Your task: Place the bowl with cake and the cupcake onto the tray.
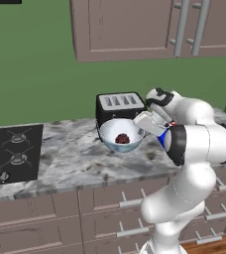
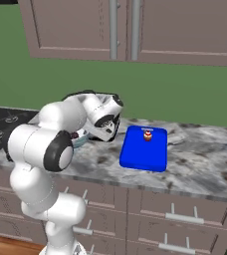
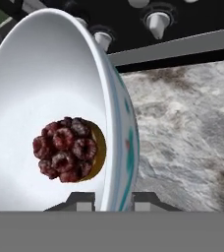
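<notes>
One bowl with cake (image 1: pixel 121 134) is held in front of the black toaster (image 1: pixel 119 106) above the marble counter (image 1: pixel 70 166), its round pale body tipped toward the left base camera so the dark reddish-brown cake lump (image 1: pixel 122 139) shows inside. In the hand view the bowl's rim (image 3: pixel 118 147) runs up between the two finger tips, with the berry-topped cake (image 3: pixel 67 149) at about 9 o'clock from that rim and the counter at 3 o'clock. The gripper (image 3: pixel 113 199) is clamped on the rim, one finger inside the bowl and one outside. In the left base view the gripper (image 1: pixel 143 128) meets the bowl at its 3 o'clock edge. In the right base view the bright blue tray (image 2: pixel 144 148) lies on the counter at 3 o'clock from the hand, and the cupcake (image 2: pixel 148 135) stands on the tray near its far edge. A black stovetop (image 1: pixel 12 154) lies at 9 o'clock from the bowl, well apart.
</notes>
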Tool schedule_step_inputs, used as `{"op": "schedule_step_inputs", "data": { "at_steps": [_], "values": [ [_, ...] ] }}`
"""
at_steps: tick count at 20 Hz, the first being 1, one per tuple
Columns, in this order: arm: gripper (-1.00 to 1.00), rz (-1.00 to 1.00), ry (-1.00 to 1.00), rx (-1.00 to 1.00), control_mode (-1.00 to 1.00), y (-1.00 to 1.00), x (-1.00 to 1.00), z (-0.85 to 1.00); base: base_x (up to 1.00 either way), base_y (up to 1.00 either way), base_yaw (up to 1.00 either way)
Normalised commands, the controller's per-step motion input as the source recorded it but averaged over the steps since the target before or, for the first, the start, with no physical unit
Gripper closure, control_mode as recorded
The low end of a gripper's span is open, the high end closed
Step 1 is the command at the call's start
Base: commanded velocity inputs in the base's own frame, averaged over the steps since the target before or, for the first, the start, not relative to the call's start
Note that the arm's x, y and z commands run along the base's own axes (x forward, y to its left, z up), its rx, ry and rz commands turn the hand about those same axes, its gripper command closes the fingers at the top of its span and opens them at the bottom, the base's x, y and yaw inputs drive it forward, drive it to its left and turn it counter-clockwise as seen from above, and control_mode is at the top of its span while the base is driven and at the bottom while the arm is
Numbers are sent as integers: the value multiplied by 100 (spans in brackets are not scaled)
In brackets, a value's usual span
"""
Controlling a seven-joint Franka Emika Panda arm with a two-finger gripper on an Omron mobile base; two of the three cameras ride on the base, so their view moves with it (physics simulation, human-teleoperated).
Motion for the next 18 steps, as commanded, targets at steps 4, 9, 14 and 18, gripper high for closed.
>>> {"op": "schedule_step_inputs", "data": {
  "at_steps": [4,9,14,18],
  "values": [
    [100,0,0,0,-100,-46,0,23,0,0,0],
    [100,0,0,3,-100,-66,0,5,0,0,0],
    [100,0,0,5,-100,-75,0,8,0,0,0],
    [100,0,0,5,-100,-77,0,9,0,0,0]
  ]
}}
